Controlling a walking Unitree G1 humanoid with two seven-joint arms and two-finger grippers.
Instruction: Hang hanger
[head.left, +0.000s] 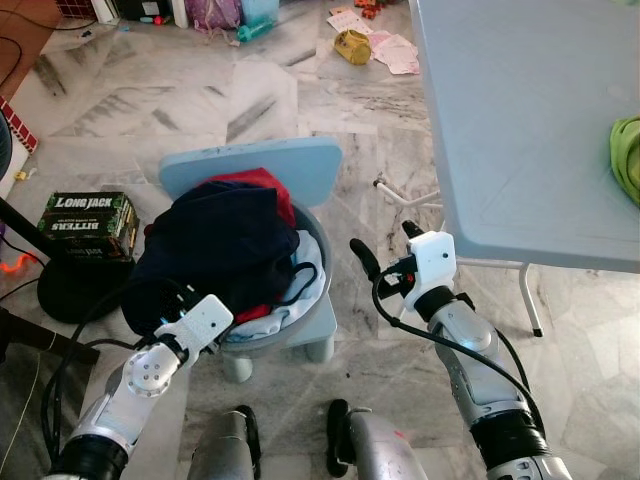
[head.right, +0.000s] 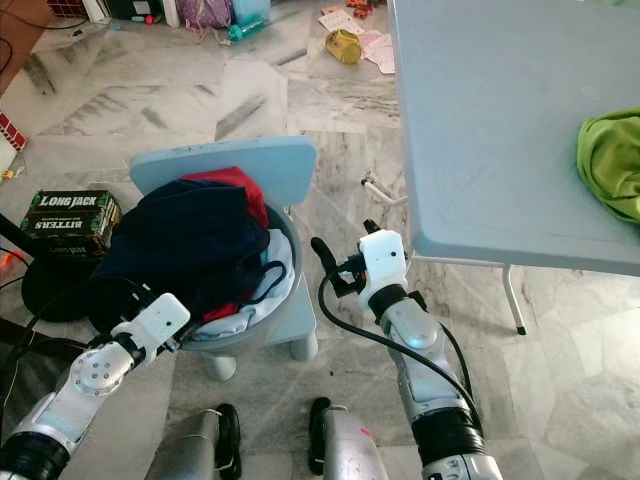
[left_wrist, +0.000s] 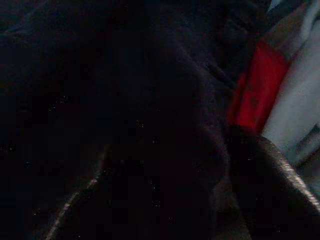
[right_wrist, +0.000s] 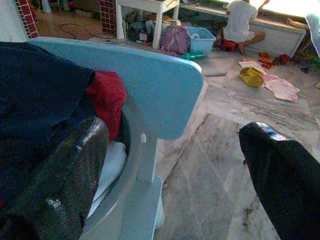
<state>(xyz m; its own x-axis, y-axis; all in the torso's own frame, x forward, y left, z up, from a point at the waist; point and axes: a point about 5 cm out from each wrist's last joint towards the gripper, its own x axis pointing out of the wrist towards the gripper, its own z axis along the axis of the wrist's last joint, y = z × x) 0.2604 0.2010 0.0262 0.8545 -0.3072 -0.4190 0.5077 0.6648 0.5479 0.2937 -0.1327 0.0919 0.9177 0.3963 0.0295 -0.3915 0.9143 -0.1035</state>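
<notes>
A grey basin (head.left: 326, 300) piled with clothes sits on a small blue chair (head.left: 290, 165). A navy garment (head.left: 220, 240) lies on top, over a red cloth (head.left: 250, 180) and a white cloth (head.left: 308, 292) that has a thin black loop (head.left: 305, 272) lying on it. My left gripper (head.left: 172, 298) is pushed into the near left side of the navy garment, its fingers (left_wrist: 270, 190) spread with dark cloth between them. My right gripper (head.left: 385, 242) hovers open just right of the basin, holding nothing; its fingers (right_wrist: 50, 185) frame the chair back.
A light blue table (head.left: 520, 120) stands at the right with a green cloth (head.left: 628, 155) on it. A Long Jack box (head.left: 88, 222) and a black stand base (head.left: 70, 285) sit on the floor at the left. Far off, toys litter the marble floor and a person (right_wrist: 242, 20) sits.
</notes>
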